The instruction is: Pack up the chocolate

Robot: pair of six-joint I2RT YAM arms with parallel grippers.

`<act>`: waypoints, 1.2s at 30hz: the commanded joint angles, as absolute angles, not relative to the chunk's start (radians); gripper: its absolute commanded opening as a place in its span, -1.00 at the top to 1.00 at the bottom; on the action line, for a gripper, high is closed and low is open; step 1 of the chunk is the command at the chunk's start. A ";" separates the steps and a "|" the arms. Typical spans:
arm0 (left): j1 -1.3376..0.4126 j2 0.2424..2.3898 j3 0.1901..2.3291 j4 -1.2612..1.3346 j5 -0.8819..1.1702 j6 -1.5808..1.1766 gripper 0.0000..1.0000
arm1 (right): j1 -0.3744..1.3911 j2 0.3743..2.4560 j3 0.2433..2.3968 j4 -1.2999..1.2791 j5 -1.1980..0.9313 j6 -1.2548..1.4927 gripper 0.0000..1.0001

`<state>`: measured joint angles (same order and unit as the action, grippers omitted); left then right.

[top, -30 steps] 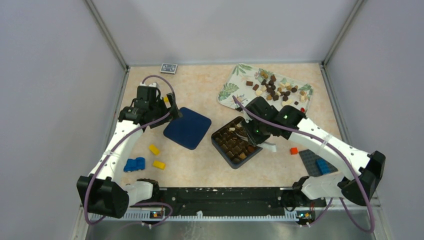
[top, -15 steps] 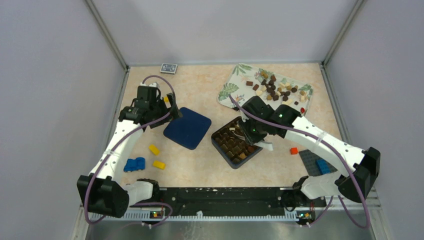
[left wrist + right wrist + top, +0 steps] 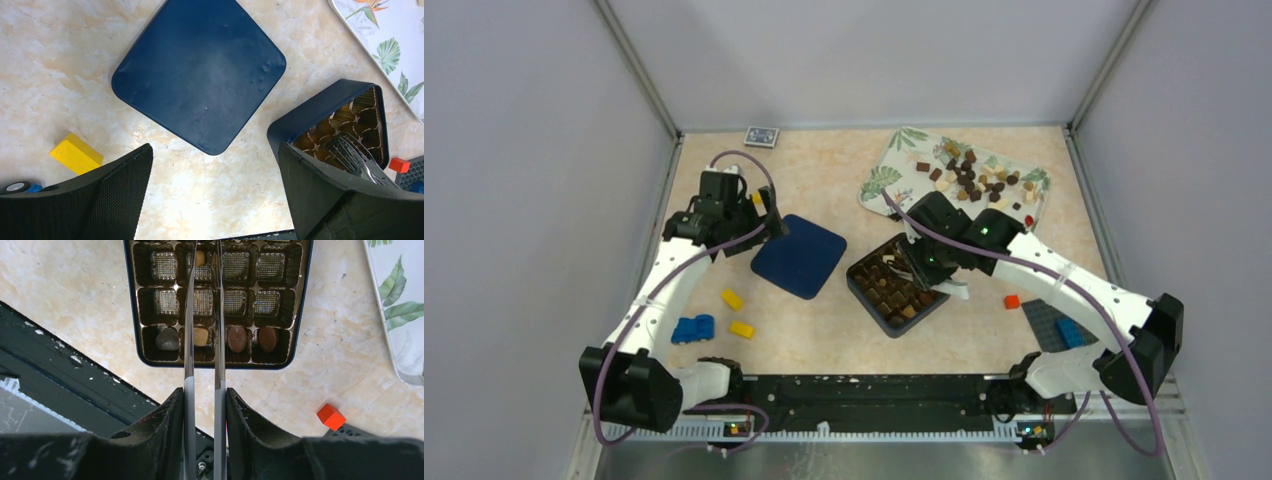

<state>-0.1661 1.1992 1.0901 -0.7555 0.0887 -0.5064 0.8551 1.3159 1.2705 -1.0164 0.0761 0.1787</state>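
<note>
Many small chocolates, dark brown, light brown and cream, lie on a leaf-print tray at the back right. An open dark blue box with a brown cell insert sits mid-table; its near row holds several chocolates. My right gripper is shut on metal tongs that reach over the box. A light brown chocolate sits at the tong tips. My left gripper is open and empty, above bare table next to the box's blue lid.
Yellow bricks and a blue toy lie at the left front. A red cube and a grey baseplate with a blue brick lie at the right. A small card lies by the back wall.
My right arm has shifted slightly left, carrying the tongs further over the box. The left arm has not moved.
</note>
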 commanded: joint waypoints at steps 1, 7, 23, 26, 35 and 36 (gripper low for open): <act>-0.161 1.202 1.110 -0.718 0.088 -0.503 -0.97 | 0.861 1.311 1.320 -0.987 0.090 0.178 0.40; -0.162 1.191 1.109 -0.721 0.085 -0.500 -0.97 | 0.862 1.277 1.387 -0.969 0.125 0.193 0.74; -0.162 1.183 1.120 -0.708 0.137 -0.492 -0.97 | 0.392 1.258 1.335 -0.826 0.270 0.246 0.64; -0.161 1.195 1.122 -0.711 0.139 -0.489 -0.97 | 0.325 1.285 1.291 -0.779 0.268 0.255 0.60; -0.161 1.209 1.123 -0.714 0.131 -0.479 -0.97 | 0.287 1.378 1.219 -0.674 0.305 0.245 0.44; -0.161 1.212 1.125 -0.714 0.134 -0.478 -0.97 | 0.282 1.389 1.217 -0.664 0.307 0.247 0.42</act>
<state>-0.1661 1.2030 1.0924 -0.7528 0.1230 -0.4942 0.3069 1.3655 1.2228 -0.7757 0.2741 0.2386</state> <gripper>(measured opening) 0.987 0.280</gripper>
